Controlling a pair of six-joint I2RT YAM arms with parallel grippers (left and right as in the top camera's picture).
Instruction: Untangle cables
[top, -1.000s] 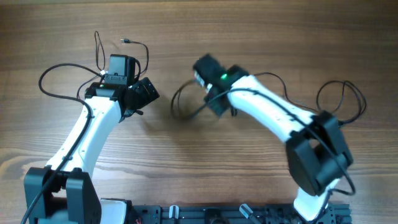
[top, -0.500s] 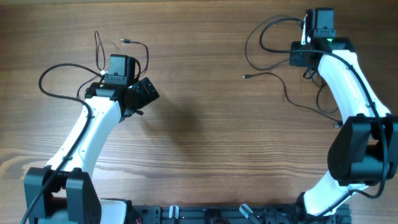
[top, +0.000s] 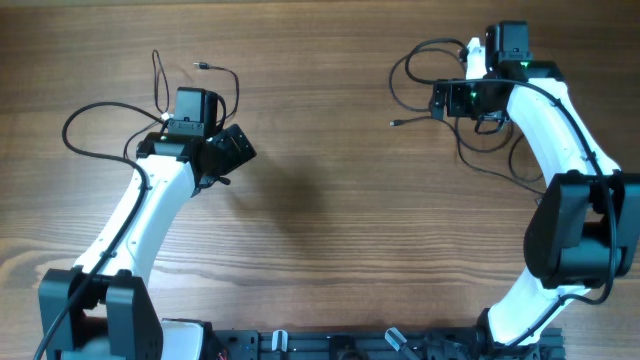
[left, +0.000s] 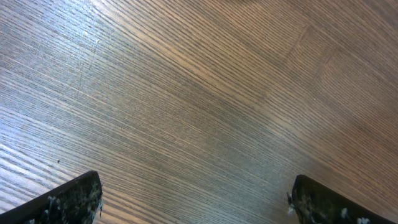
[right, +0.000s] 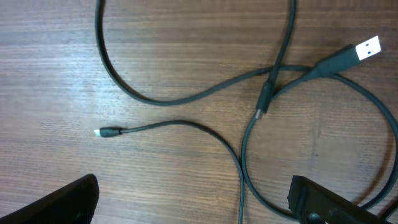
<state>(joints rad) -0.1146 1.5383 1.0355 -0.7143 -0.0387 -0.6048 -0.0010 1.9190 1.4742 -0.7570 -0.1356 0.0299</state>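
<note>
One bunch of thin black cables (top: 415, 62) lies looped at the far right of the wooden table, a small plug tip (top: 393, 124) pointing left. My right gripper (top: 445, 98) hovers over it, open. In the right wrist view the cables (right: 186, 93) cross each other, with a flat metal plug (right: 368, 47) at upper right and a small plug (right: 102, 132) at left. One strand (right: 241, 186) runs between the open right gripper (right: 193, 205), untouched. Another thin cable (top: 236, 88) lies beyond my left gripper (top: 232, 150). The left gripper (left: 198, 202) is open over bare wood.
A thicker black wire (top: 75, 125) belonging to the left arm loops out at the far left. Both arm bases and a dark rail (top: 380, 345) line the table's near edge.
The right arm swung from the table's middle to the far right, carrying the cables there. Its gripper then opened and let them go. The left arm has not moved.
</note>
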